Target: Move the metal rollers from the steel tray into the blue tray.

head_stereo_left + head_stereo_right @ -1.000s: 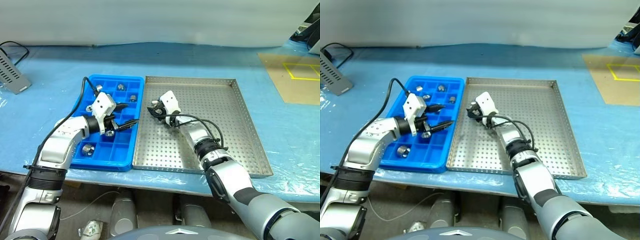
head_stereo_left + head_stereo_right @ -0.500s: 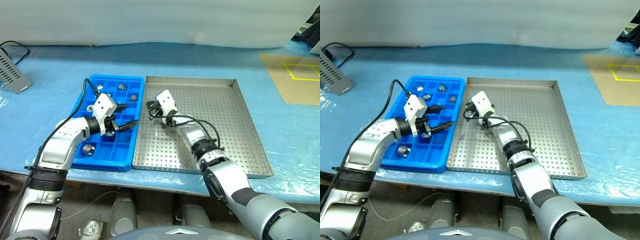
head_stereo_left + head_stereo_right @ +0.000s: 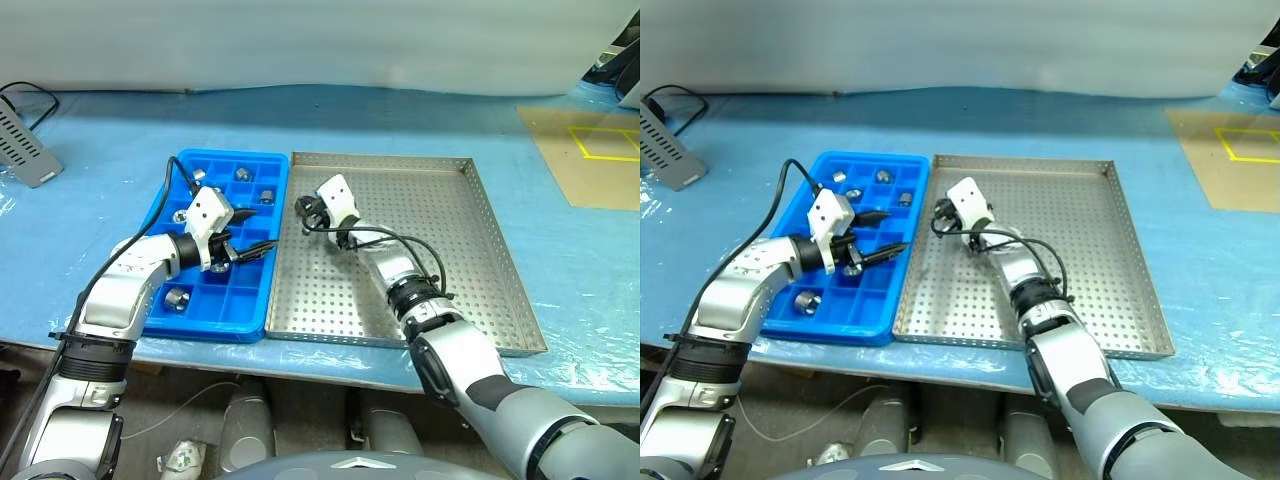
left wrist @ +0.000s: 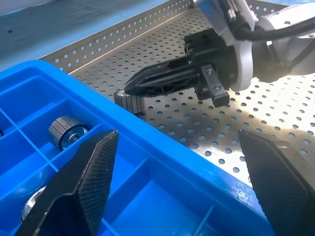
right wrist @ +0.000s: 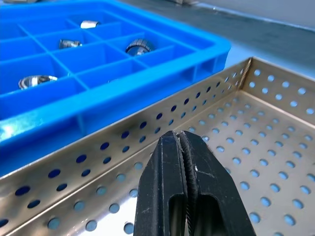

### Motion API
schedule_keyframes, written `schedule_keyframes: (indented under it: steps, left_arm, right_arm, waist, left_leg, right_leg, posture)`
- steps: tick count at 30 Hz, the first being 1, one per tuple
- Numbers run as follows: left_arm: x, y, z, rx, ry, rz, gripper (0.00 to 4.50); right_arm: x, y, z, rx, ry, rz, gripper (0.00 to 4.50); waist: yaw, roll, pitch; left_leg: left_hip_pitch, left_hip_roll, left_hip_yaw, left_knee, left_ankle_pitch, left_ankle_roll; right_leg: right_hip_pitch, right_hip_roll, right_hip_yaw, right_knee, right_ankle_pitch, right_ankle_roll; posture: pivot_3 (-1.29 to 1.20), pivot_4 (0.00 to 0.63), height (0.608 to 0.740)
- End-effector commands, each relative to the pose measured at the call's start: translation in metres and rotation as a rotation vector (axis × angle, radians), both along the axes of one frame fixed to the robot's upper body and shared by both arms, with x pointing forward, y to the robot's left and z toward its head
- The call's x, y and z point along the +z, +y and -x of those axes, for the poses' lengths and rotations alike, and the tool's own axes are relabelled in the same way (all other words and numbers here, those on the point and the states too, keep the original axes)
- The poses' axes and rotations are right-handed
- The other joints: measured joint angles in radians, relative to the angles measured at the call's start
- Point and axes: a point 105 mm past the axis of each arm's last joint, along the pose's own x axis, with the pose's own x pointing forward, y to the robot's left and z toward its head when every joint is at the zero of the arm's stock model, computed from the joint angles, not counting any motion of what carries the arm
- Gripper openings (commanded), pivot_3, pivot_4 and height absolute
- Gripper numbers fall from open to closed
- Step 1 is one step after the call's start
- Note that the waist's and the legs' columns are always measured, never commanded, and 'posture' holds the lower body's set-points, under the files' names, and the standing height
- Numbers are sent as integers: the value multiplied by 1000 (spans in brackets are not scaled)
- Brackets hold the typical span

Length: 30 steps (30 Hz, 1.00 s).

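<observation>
Right hand clamped shut on nothing above steel tray; one metal roller just below its tips. Left hand wide open, empty, over blue tray holding other rollers.

The left gripper hangs with jaws spread wide, empty. The right gripper points leftward, jaws pressed together on nothing.

Blue tray left of, apparently touching, steel tray; rollers in blue tray.
</observation>
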Motion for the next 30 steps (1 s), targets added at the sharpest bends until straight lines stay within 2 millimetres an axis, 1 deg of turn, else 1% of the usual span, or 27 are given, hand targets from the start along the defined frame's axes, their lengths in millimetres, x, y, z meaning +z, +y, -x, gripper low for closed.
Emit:
schedule_keyframes:
  steps: [1, 3, 5, 7, 10, 12, 14, 17, 18, 19, 21, 23, 24, 26, 27, 29, 30]
  left_arm:
    - [15, -1, 0, -7, -54, 7, 4075]
    - [18, 0, 0, -6, -55, 18, 4075]
    - [18, 2, 0, -3, -53, 23, 4075]
    - [16, 3, -1, 4, -52, 18, 4075]
    - [17, 4, -2, 10, -56, 22, 4075]
    - [18, 4, -3, 18, -62, 24, 4075]
    - [17, 6, -4, 30, -63, 18, 4075]
    - [17, 9, -4, 38, -64, 18, 4075]
    - [18, 9, -4, 39, -65, 19, 4075]
    - [19, 9, -4, 40, -67, 20, 4075]
    - [20, 8, -5, 41, -71, 22, 4075]
    - [21, 7, -5, 40, -73, 25, 4075]
    - [22, 7, -5, 40, -74, 25, 4075]
    - [22, 7, -5, 40, -77, 26, 4075]
    - [23, 7, -5, 39, -77, 26, 4075]
    - [23, 7, -5, 39, -77, 27, 4075]
    - [22, 7, -5, 40, -77, 27, 4075]
  right_arm:
    - [46, -2, 1, 62, -90, -81, 23]
    - [65, -4, 8, 125, -123, -94, 23]
    - [77, -6, 15, 167, -143, -80, 23]
    - [79, -8, 20, 203, -148, -46, 23]
    - [76, -9, 22, 218, -137, -15, 23]
    - [80, -12, 22, 223, -115, -72, 23]
    - [85, -10, 24, 243, -142, -84, 424]
    - [91, -8, 16, 174, -168, -93, 1268]
    - [86, -6, 13, 165, -139, -77, 1673]
    - [81, -1, 15, 192, -115, -75, 1957]
    - [75, 7, 17, 222, -75, -87, 1957]
    - [73, 8, 13, 206, -61, -98, 1957]
    - [73, 8, 13, 211, -60, -116, 2115]
    - [72, 9, 14, 230, -62, -109, 2494]
    - [68, 10, 14, 228, -58, -89, 2783]
    - [54, 6, 6, 173, -16, -41, 3515]
    - [46, 5, 5, 171, 6, -23, 3792]
  waist:
    - [0, 0, 0]
    - [0, 0, 0]
    - [0, 0, 0]
    - [0, 0, 0]
    - [0, 0, 0]
    - [0, 0, 0]
    - [0, 0, 0]
    - [0, 0, 0]
    - [0, 0, 0]
    - [0, 0, 0]
    - [0, 0, 0]
    - [0, 0, 0]
    - [0, 0, 0]
    - [1, 0, 0]
    - [2, 0, 0]
    - [1, 0, 0]
    - [1, 0, 0]
  left_leg:
    - [0, 0, 0, 0, 0, 0]
    - [0, 0, 0, -1, 0, 0]
    - [0, 0, 0, -1, 0, 0]
    - [0, 0, 0, -1, 0, 0]
    - [1, 0, 0, -1, 0, 0]
    - [1, 0, 0, -1, 0, 0]
    - [1, 0, 0, -1, 0, 0]
    - [1, 0, 1, -2, 0, 0]
    - [1, 0, 1, -2, 0, 0]
    - [1, 0, 1, -2, 0, -1]
    - [1, 0, 1, -2, 0, -1]
    - [1, 0, 1, -3, 0, -1]
    - [1, 0, 1, -3, 0, -1]
    - [1, -1, 1, -3, 0, -1]
    - [1, -1, 1, -3, 0, -1]
    - [1, -1, 1, -3, 0, -1]
    - [1, -1, 1, -3, 0, -1]
  right_leg:
    - [0, 0, 0, 0, 0, 0]
    - [0, 0, 0, -1, 0, 0]
    - [0, 0, 0, -1, 0, 0]
    - [0, 0, 0, -1, 0, 0]
    - [0, 0, 0, -1, 0, 0]
    - [0, 0, 1, -1, 0, 0]
    - [0, 0, 1, -1, 0, 0]
    - [0, 0, 1, -1, 0, 0]
    - [0, 0, 1, -1, 0, 0]
    - [0, 0, 1, -1, 0, 0]
    - [0, 0, 1, -1, 0, 0]
    - [0, 0, 1, -1, 0, 0]
    - [0, 0, 1, -1, 0, 0]
    - [0, 0, 1, -1, 0, 0]
    - [0, 0, 1, -1, 0, 0]
    - [0, 0, 1, -1, 0, 0]
    - [0, 0, 1, -1, 0, 0]
  posture:
    - [3, 150, 740]
    - [0, 150, 740]
    - [-1, 150, 740]
    - [-1, 150, 740]
    - [3, 150, 740]
    - [8, 150, 740]
    - [9, 150, 740]
    - [12, 150, 740]
    - [12, 150, 740]
    - [15, 150, 740]
    - [17, 150, 740]
    - [19, 150, 740]
    - [19, 150, 740]
    - [19, 150, 740]
    - [19, 150, 740]
    - [19, 150, 740]
    - [21, 150, 740]
